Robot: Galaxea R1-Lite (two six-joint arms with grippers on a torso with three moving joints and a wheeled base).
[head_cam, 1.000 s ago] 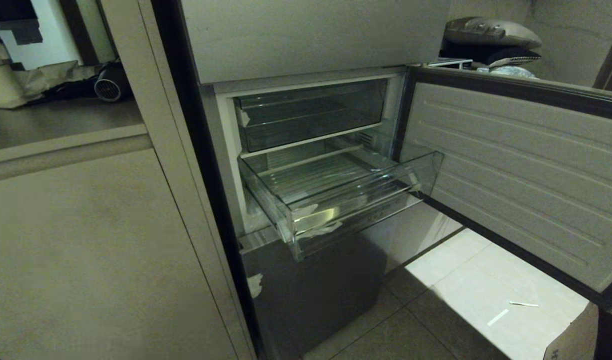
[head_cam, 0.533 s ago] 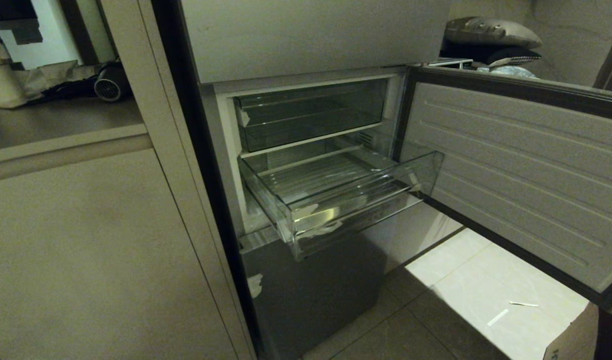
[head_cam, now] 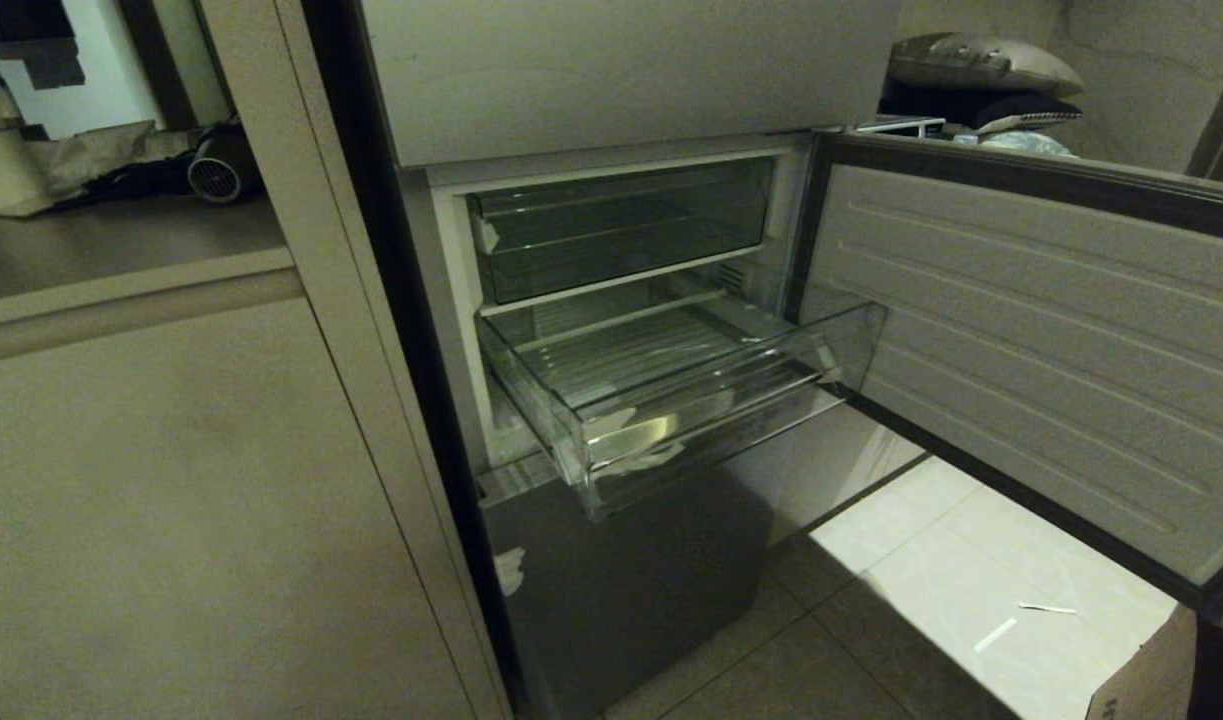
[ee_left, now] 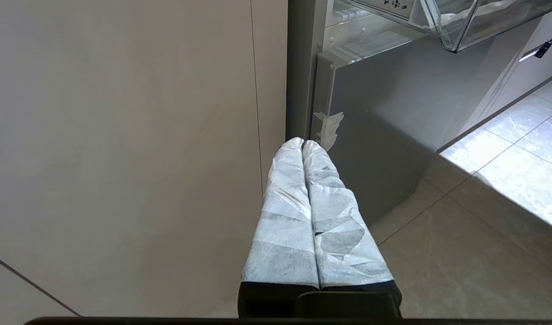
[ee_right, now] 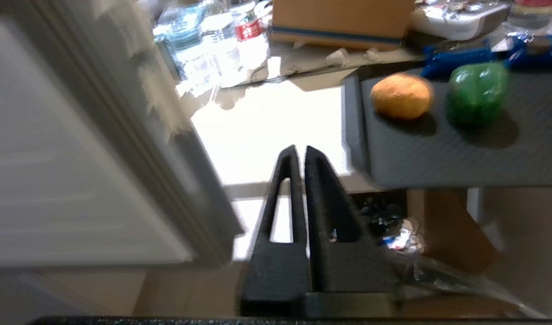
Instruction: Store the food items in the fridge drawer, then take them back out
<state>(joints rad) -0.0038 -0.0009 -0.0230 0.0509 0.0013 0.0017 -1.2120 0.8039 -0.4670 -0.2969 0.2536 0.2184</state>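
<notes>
In the head view neither arm is seen. The fridge drawer (head_cam: 671,390) is pulled out of the grey fridge (head_cam: 611,570) and nothing is seen inside it; its clear walls make the floor hard to read, and whitish tape scraps (head_cam: 626,440) are stuck on its front. The open fridge door (head_cam: 1031,340) is cut off at the right edge.

The left gripper (ee_left: 303,143), wrapped in pale cloth, is pressed together with nothing between the jaws. Beyond its tips the lower fridge front is seen, and only a corner of the drawer is visible, far above them.

The right gripper (ee_right: 299,151) is also pressed together and holds nothing. Ahead of its jaws and to one side, well apart, the tan potato-like item (ee_right: 401,95) and the green rounded item (ee_right: 478,92) are placed side by side on a dark tray (ee_right: 438,153). This view is blurred, but bottles and a cardboard box can be made out behind.
</notes>
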